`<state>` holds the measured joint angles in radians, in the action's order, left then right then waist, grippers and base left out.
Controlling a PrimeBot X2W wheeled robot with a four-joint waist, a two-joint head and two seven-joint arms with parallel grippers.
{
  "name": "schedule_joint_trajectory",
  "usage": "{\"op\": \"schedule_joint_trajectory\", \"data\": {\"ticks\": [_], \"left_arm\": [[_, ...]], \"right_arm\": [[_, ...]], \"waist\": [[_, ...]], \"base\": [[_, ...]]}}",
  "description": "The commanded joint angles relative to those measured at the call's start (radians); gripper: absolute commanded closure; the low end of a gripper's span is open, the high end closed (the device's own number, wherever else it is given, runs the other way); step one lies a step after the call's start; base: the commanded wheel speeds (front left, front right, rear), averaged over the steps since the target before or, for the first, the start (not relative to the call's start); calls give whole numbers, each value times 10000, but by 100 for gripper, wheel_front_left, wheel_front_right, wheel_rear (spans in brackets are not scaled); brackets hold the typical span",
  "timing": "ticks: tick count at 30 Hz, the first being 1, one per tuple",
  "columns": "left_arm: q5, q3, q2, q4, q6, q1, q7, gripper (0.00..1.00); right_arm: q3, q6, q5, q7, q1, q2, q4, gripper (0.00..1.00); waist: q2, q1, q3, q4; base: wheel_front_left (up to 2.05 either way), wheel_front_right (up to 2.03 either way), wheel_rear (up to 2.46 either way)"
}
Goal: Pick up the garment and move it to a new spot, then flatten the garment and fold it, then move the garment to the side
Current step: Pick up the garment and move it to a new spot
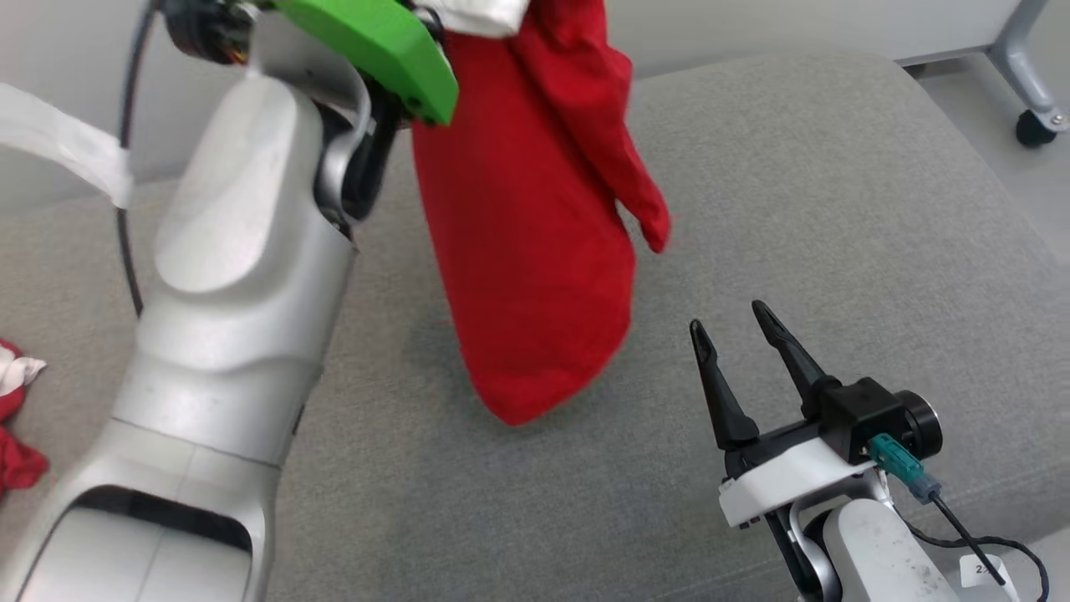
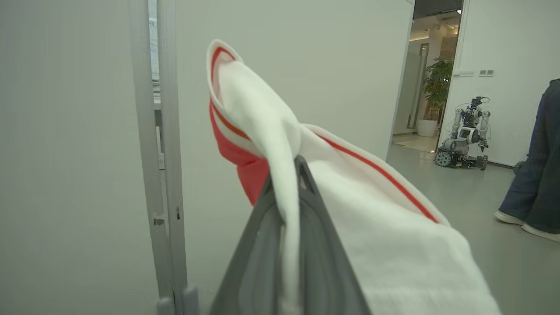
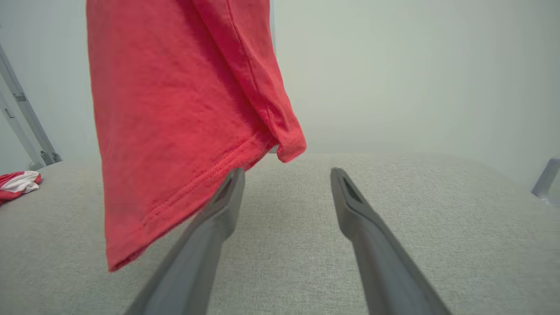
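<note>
Too small to read: print on white tag (image 1: pixel 978 570) by right wrist; hanging with long axis vertical, hem downward, over grey cushion (image 1: pixel 836 209): red garment (image 1: pixel 535 234); clenched on its white-and-red trim: left tool (image 2: pixel 292 173); spread, empty, near the hem: right tool (image 1: pixel 729 316).

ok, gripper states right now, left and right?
Left gripper: shut on the garment, which hangs from it.
Right gripper: open, holding nothing.
</note>
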<state>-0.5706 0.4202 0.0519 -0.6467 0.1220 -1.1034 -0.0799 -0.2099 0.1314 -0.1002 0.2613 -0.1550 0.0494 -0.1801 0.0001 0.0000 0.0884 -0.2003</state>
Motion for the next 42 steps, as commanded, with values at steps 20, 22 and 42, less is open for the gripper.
{"op": "schedule_joint_trajectory", "data": {"ticks": [20,22,42], "left_arm": [[-1579,2552,13,-1577,-616,3775,-1063,0],[-1658,2325,88,-1379,-675,4098,-1485,0],[1651,-2399,1210,4433,-1666,10106,-1841,0]], "right_arm": [[225,-14,-101,51,-42,20,-2,0],[293,-14,-32,48,74,20,-22,0],[1208,-14,610,47,1164,23,-145,0]], "waist": [[-1,0,553,-395],[-1,0,340,-171],[-1,0,-975,1576]], "base": [[0,0,0],[0,0,0],[0,0,0]]}}
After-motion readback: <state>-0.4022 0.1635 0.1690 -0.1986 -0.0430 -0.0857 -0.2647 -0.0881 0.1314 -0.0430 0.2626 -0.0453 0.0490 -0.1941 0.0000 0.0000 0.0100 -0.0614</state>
